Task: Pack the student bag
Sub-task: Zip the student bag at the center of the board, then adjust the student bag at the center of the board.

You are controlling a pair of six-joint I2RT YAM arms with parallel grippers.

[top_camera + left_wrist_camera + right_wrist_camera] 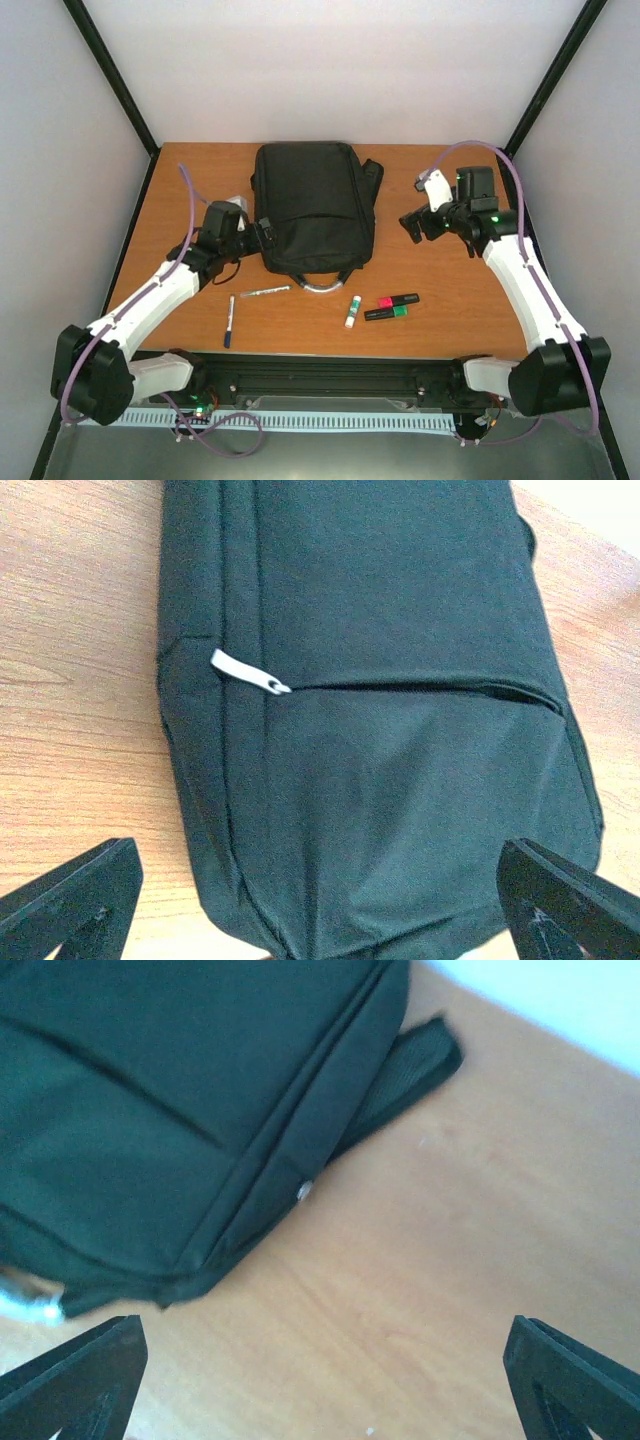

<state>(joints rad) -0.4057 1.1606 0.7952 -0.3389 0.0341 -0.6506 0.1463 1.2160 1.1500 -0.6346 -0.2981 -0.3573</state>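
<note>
The student bag [312, 205] lies flat in the middle of the desk [450, 300], toward the far side. It is black and soft, with rounded corners. It has a grey loop handle [320, 283] at the near end, a black strap [405, 1070] poking out on its right, and a small white zip pull [240, 670]. The left gripper [262, 233] sits just beside the bag's left edge, its 2 fingers spread wide with nothing in them. The right gripper [412, 226] hangs apart on the bag's right, also wide open and empty.
</note>
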